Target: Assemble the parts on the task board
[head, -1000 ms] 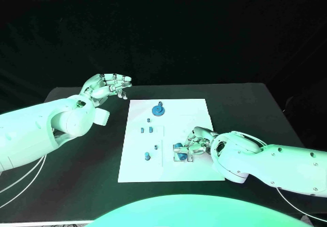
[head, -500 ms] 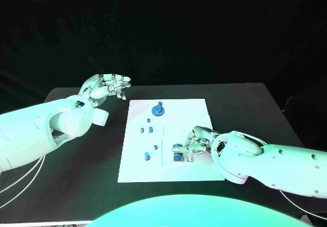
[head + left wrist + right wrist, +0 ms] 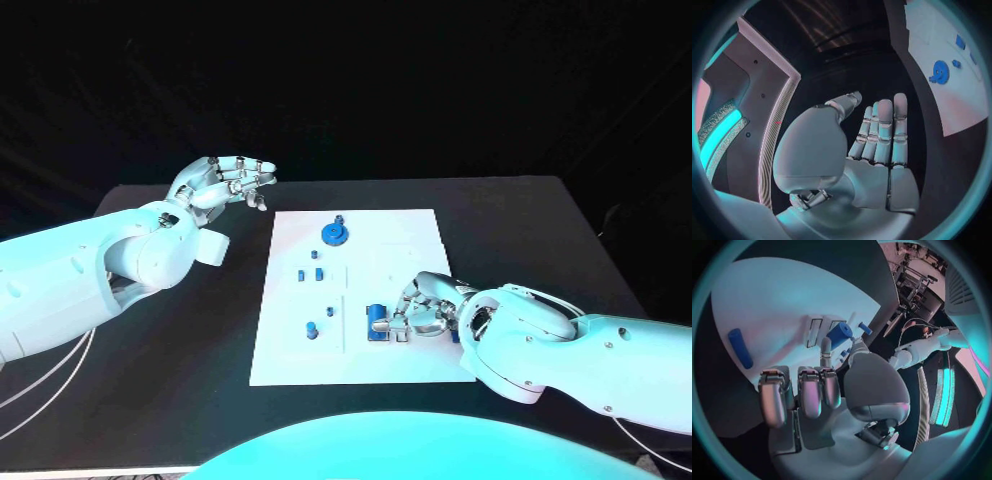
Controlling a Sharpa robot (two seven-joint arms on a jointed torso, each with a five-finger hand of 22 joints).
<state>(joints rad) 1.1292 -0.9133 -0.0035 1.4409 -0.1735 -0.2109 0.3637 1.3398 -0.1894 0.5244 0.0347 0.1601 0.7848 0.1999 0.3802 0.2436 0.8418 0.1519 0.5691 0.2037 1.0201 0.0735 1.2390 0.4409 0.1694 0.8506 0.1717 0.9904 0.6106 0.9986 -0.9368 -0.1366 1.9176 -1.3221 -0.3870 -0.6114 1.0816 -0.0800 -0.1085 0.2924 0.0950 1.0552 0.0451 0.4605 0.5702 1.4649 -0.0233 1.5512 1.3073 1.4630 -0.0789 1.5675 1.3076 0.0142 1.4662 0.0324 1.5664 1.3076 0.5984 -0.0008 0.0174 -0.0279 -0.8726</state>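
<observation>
The black tabletop point(image 3: 173, 340) carries the white task board point(image 3: 389, 240) at its middle, lying lengthwise away from the robot.

The right arm point(image 3: 591, 350) reaches in low over the near right corner of the board, forearm slanting toward the board's centre. The left arm point(image 3: 87, 270) is lifted over the tabletop's far left corner, well apart from the board.

The left hand point(image 3: 224, 182) is raised, its fingers point(image 3: 882, 125) loosely curled and part open, holding nothing. The right hand point(image 3: 428, 305) is bent down onto the board, fingers point(image 3: 811, 390) curled in close together; next to thumb and fingertips a blue cylinder point(image 3: 839, 334) sits on the board, beside white slotted fixtures.

On the far half of the board lies a blue gear point(image 3: 333, 234), with a smaller blue knob just beyond it. Nearer stand small blue pegs point(image 3: 309, 274) in a loose row, and one blue peg point(image 3: 310, 329) toward the near left. The right wrist view also shows a long blue pin point(image 3: 739, 348) lying flat on the board, apart from the hand.
</observation>
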